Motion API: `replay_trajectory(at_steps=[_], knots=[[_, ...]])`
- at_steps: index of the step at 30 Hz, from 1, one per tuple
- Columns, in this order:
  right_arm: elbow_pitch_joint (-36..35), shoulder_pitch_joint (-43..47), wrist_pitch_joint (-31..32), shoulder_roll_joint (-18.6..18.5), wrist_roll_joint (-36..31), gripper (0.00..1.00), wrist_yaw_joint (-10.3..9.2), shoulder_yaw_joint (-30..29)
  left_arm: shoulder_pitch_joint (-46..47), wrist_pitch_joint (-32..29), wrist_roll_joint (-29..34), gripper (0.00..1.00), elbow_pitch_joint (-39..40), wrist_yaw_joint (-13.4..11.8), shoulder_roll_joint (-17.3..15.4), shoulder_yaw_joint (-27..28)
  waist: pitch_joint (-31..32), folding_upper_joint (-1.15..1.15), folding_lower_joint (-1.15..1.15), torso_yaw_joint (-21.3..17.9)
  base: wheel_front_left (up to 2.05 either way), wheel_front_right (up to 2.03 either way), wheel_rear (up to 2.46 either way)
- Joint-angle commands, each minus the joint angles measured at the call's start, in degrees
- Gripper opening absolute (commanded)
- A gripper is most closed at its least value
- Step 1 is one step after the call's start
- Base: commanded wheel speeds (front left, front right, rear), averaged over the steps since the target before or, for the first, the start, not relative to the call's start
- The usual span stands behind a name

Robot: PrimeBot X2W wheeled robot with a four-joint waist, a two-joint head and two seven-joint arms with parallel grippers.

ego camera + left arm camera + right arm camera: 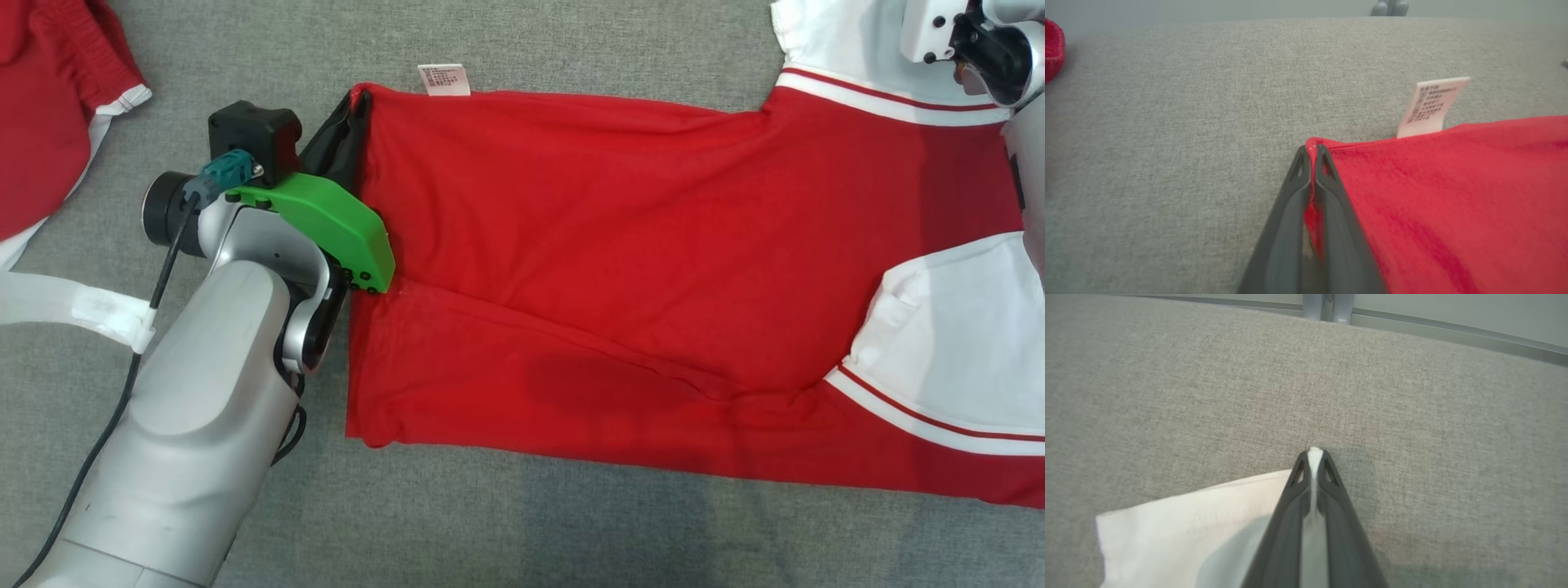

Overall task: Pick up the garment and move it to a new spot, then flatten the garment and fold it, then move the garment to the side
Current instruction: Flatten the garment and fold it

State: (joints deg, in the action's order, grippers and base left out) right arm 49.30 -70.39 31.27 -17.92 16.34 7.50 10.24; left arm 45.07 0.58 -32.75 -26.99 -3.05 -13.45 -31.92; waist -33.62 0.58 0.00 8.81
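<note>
Left fingers (1286, 212) are clamped on a corner of the red-and-white jersey shirt (612, 245), white care label (1431, 106) just beside them; right fingers (1286, 514) pinch its white sleeve.

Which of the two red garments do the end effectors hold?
The shirt spread across the middle: left end effector pinches its red corner, right end effector its white edge. The other garment lies apart, upper left.

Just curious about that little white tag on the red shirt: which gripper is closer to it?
Left. The left gripper pinches a red corner of the shirt right beside the care label; the right gripper grips white fabric at the far end.
</note>
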Motion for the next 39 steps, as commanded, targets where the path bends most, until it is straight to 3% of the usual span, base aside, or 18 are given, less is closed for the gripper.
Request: replay_trajectory(at_steps=[1,11,25,34,39], knots=[[0.51,0.88,-0.86,0.18,0.61,0.00,-0.02,-0.12,0.53,0.30,-0.59,0.00,-0.33,-0.04,-0.66,0.21,0.63,-0.58,0.00,-0.61,0.00,0.00,0.00],[-4.16,4.84,-7.91,0.01,8.11,0.00,-0.02,2.54,-2.65,-0.24,-2.19,0.00,-1.69,0.39,-2.33,0.93,6.42,-0.58,0.00,-4.91,0.00,0.00,0.00],[-24.86,23.76,-12.50,-5.60,21.73,0.00,-0.01,6.21,-12.91,0.47,-4.83,0.00,4.70,-1.33,-7.20,2.63,16.81,-0.58,0.00,-9.81,0.00,0.00,0.00],[-41.38,43.11,-11.75,-6.84,24.52,0.00,-0.01,1.61,-23.41,-0.03,-5.17,0.00,14.10,-4.22,-11.02,2.71,21.76,-0.58,0.00,-11.06,0.00,0.00,0.00],[-47.81,52.87,-10.44,-4.61,23.66,0.00,-0.01,-3.12,-28.11,-0.70,-5.04,0.00,19.10,-5.83,-12.94,2.41,22.31,-0.58,0.00,-11.74,0.00,0.00,0.00]])
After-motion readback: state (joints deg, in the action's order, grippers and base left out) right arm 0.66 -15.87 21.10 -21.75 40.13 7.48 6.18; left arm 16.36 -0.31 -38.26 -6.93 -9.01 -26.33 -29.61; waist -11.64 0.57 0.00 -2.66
